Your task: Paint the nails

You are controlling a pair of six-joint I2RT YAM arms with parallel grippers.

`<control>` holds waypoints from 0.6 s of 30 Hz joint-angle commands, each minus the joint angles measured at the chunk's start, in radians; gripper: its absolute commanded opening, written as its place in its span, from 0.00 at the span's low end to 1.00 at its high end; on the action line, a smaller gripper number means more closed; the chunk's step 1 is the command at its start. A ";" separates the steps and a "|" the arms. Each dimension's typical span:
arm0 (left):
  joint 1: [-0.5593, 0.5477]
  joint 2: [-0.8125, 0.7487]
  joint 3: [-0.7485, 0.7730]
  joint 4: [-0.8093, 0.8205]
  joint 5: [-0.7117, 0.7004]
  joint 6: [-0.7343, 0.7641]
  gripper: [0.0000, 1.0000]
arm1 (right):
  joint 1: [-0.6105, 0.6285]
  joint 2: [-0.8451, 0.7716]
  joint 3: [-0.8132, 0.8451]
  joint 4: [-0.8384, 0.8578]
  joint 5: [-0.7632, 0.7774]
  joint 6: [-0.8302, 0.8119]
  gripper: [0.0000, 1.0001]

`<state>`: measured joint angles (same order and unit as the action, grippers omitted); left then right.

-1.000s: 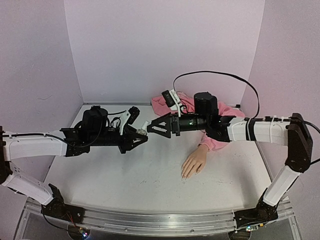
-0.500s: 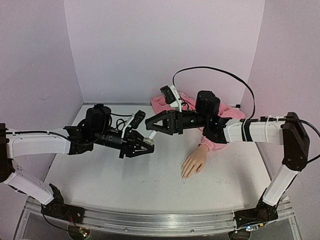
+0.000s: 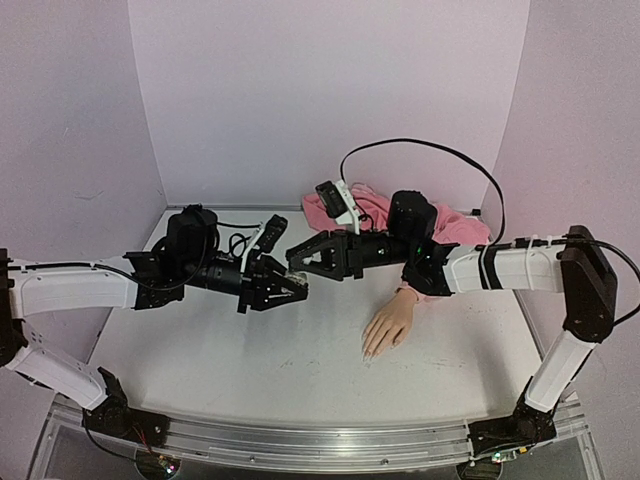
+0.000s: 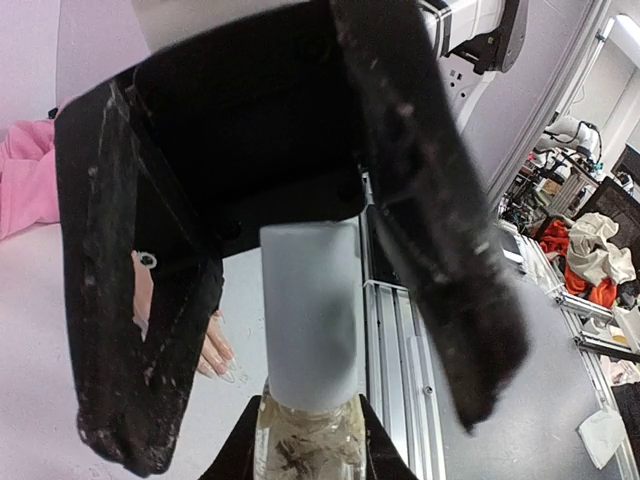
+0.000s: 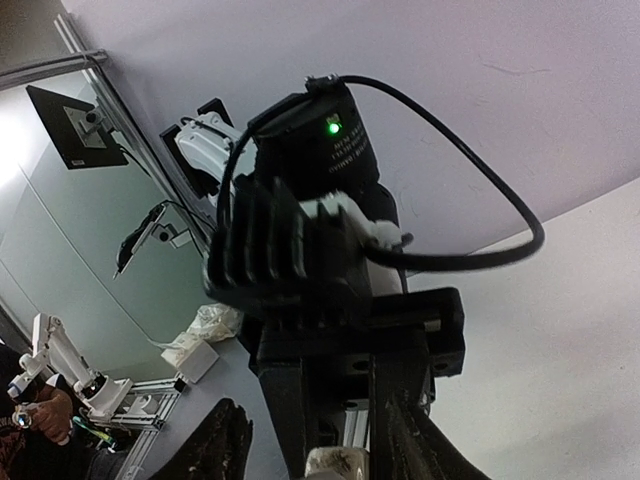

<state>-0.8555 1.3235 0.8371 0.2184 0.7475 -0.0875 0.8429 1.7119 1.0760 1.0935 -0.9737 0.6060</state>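
My left gripper (image 3: 293, 290) is shut on a tiny clear bottle (image 4: 308, 445) with a white cap (image 4: 308, 310), held above the table and pointing right. My right gripper (image 3: 298, 265) is open, and its black fingers (image 4: 440, 200) stand on either side of the cap without touching it. In the right wrist view the cap (image 5: 335, 465) shows at the bottom edge between the open right gripper (image 5: 320, 455). The beige mannequin hand (image 3: 388, 325) lies palm down in a pink sleeve (image 3: 425, 285). Its pale nails (image 3: 368, 350) point toward the near edge and also show in the left wrist view (image 4: 215, 360).
The rest of the pink hoodie (image 3: 340, 205) is bunched against the back wall behind the right arm. A black cable (image 3: 430, 150) loops above the right wrist. The metal rail (image 3: 300, 440) runs along the table's near edge.
My left gripper has moved right and lower with the bottle. My right gripper has stayed in about the same place, and its open fingers now stand around the cap.
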 commanded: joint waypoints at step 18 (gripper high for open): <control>0.001 -0.033 0.006 0.073 0.031 0.002 0.00 | -0.001 -0.026 -0.011 0.140 0.009 0.050 0.33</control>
<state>-0.8543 1.3064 0.8371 0.2291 0.7574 -0.0872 0.8429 1.7119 1.0607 1.1496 -0.9535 0.6495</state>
